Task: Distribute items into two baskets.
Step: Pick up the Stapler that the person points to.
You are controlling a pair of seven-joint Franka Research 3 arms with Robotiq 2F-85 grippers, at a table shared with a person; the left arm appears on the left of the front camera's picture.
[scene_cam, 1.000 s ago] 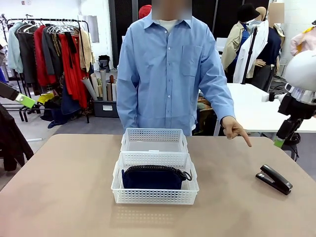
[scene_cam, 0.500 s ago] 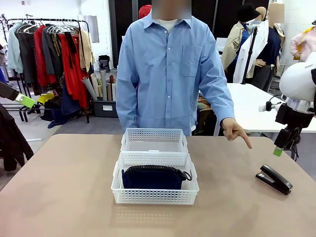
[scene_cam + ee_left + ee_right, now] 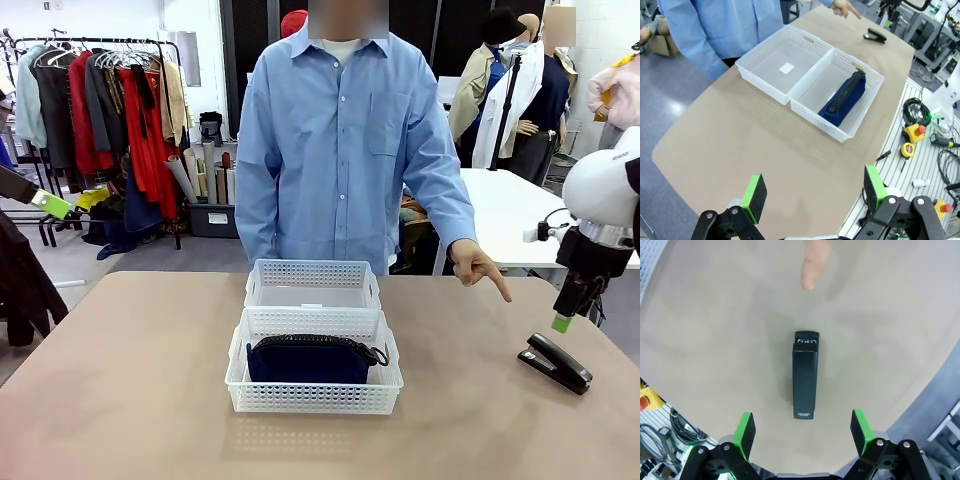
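Right jaws wide above stapler [image 3: 805,381], apparently clear

White arm [image 3: 603,187], black gripper [image 3: 802,430], green-padded fingers [image 3: 745,428], blue shirt [image 3: 340,150]

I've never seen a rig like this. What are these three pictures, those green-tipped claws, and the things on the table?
A two-armed robot shares a table with a person. The wide picture comes from a fixed camera between the arms; the other two from cameras on each wrist, looking along the claws. The left gripper is open, high over the table, holding nothing. The right gripper hangs open over a black stapler, which the person's hand points toward. A navy pouch lies in the near basket; the far basket holds no item.
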